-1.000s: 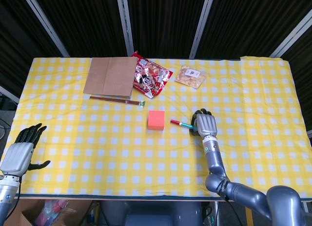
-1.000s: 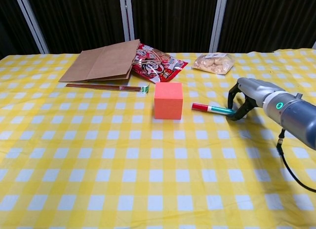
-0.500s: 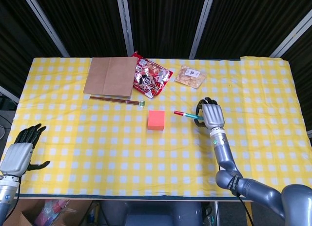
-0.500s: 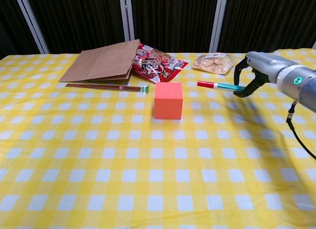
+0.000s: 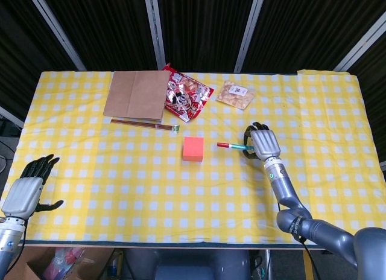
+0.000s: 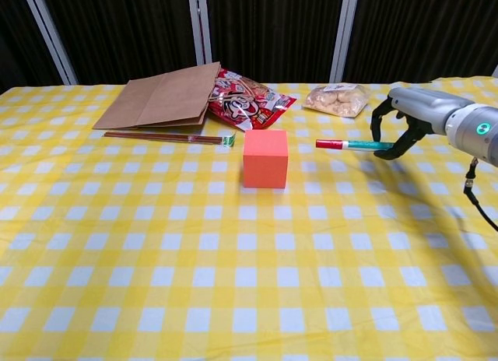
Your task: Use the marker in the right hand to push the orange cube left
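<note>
Marker (image 6: 352, 145), clenched in my right hand (image 6: 405, 121), is now hovering lifted right of orange cube (image 6: 265, 159), so I'm lining up the push.

A yellow-and-white checked cloth (image 6: 233, 260) covers the bench. The cube (image 6: 265, 158) is orange, the marker (image 6: 354, 145) teal with a red cap, the paper bag (image 6: 163, 96) brown.

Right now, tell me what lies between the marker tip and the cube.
Nothing but bare checked cloth. The marker, held in the right hand, points its red tip toward the cube across an open gap, plain in the chest view.
</note>
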Robot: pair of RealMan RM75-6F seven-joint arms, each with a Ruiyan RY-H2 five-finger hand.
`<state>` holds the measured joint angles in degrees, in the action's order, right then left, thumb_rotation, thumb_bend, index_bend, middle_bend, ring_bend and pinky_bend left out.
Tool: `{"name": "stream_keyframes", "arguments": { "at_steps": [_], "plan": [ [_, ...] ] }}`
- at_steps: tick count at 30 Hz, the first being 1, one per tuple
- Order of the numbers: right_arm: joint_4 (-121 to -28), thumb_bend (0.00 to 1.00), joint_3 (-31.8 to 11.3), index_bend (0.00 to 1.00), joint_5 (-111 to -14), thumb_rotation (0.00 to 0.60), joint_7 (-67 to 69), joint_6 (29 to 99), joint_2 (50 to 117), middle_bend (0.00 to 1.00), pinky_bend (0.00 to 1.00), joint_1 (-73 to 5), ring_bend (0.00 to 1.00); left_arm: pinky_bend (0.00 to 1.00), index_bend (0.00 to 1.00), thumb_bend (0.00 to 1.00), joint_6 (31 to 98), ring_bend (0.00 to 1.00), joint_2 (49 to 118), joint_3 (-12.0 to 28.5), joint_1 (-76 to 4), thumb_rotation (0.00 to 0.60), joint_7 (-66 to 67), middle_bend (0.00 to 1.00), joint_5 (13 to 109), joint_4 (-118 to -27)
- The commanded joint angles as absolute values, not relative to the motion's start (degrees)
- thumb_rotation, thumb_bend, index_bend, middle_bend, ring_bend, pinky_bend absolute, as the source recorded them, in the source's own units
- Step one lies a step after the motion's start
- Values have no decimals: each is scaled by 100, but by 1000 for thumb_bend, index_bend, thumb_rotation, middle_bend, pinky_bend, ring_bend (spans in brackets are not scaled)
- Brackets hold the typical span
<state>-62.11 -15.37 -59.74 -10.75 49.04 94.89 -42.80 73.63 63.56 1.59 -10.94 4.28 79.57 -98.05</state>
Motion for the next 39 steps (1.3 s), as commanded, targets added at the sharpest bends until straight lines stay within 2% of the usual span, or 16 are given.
{"name": "stream_keyframes", "arguments": {
  "at_steps": [1,21,39],
  "plan": [
    [-6076,555,-1494,673,-6022,600,-1027,4822,9591,316,200,-4328,158,43,0,34,7344,0,6340,155,-1102,600,406,0,7958,-9816],
    [-5785,555,-1622,676,-6088,600,-1176,4742,10300,316,213,-4786,160,43,0,34,7173,0,6212,118,-1159,600,177,0,7946,-9870],
    [-5924,555,-1620,677,-5939,600,-1560,4901,10317,316,220,-4785,166,43,0,34,7148,0,6158,106,-1159,600,108,0,7907,-9910]
  ]
}}
